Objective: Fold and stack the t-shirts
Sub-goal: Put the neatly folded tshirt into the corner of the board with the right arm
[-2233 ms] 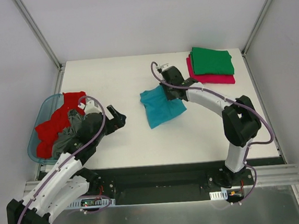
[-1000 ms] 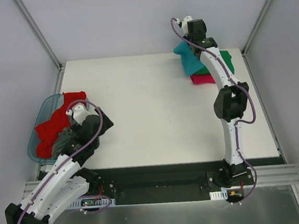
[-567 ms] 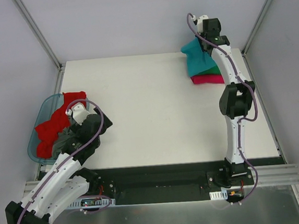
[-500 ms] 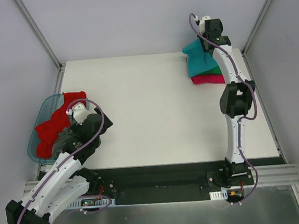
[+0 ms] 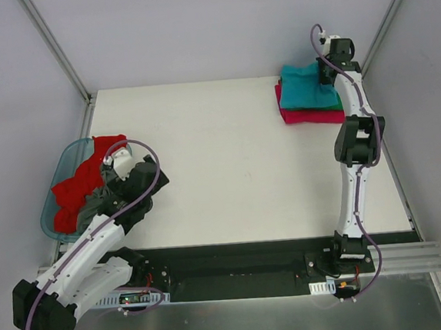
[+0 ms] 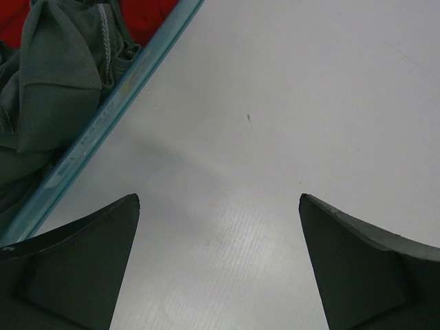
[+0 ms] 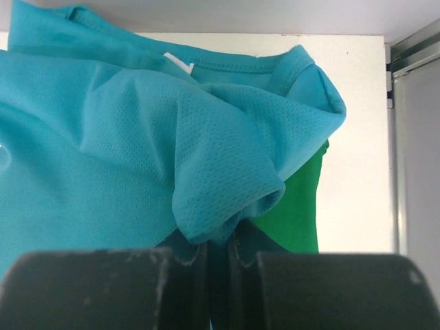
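Observation:
My right gripper (image 5: 329, 69) is shut on the teal t-shirt (image 5: 306, 85), which lies spread over the stack at the table's far right corner. In the right wrist view the teal shirt (image 7: 137, 137) bunches at my closed jaws, with the green t-shirt (image 7: 295, 213) under it. The pink-red t-shirt (image 5: 309, 115) shows at the stack's bottom edge. My left gripper (image 5: 153, 177) is open and empty over bare table beside the basket. A red t-shirt (image 5: 79, 185) and a grey t-shirt (image 6: 48, 75) lie in the basket.
The translucent blue basket (image 5: 53, 207) sits at the table's left edge; its rim (image 6: 117, 103) runs just left of my left fingers. White walls and aluminium frame posts close in the back corners, near the stack.
My right arm carried the teal shirt from the table's middle to the far right corner and laid it over the green shirt. My left gripper pulled back toward the basket.

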Controlling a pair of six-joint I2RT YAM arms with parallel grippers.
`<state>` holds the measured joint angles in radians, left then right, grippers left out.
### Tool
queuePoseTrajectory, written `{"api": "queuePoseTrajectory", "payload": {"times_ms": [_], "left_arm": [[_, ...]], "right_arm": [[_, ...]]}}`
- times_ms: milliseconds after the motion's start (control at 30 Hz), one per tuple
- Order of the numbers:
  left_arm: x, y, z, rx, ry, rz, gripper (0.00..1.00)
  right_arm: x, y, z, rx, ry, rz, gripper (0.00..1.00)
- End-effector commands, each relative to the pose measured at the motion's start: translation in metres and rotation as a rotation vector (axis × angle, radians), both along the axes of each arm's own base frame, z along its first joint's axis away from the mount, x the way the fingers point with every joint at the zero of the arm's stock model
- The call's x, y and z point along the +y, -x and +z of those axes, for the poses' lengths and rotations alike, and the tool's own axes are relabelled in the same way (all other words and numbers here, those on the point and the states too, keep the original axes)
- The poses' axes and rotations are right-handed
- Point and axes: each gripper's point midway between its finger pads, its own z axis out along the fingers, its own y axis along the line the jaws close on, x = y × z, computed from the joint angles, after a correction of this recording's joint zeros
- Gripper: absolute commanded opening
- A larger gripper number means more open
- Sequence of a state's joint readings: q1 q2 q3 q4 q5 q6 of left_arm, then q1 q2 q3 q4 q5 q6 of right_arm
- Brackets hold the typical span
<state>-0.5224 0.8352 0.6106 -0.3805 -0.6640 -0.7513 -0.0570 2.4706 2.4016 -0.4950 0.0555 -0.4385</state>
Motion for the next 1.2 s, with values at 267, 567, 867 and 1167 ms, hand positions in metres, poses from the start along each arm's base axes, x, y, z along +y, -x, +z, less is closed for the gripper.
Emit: {"api": "queuePoseTrajectory", "payload": {"times_ms": [267,567,867,1167], "left_arm": [[-0.003,-0.015,0.018,-0.022,0.001,0.033,0.99],[-0.008,-0.017,0.016,-0.001,-0.004,0.007,0.99],[-0.009,-0.015,0.015,0.003,0.003,-0.009,0.99],[-0.011,-0.017,0.012,0.018,-0.004,-0.012,0.99]], "right_arm": [[-0.002,-0.033,0.020,-0.173,-0.273,0.052,0.15],[-0.027,-0.035,0.044,-0.236,-0.203,-0.057,0.77],[-0.036,-0.008,0.123,-0.339,-0.159,-0.112,0.96],[0.013,-0.012,0.087,-0.260,-0.386,0.052,0.96]]}}
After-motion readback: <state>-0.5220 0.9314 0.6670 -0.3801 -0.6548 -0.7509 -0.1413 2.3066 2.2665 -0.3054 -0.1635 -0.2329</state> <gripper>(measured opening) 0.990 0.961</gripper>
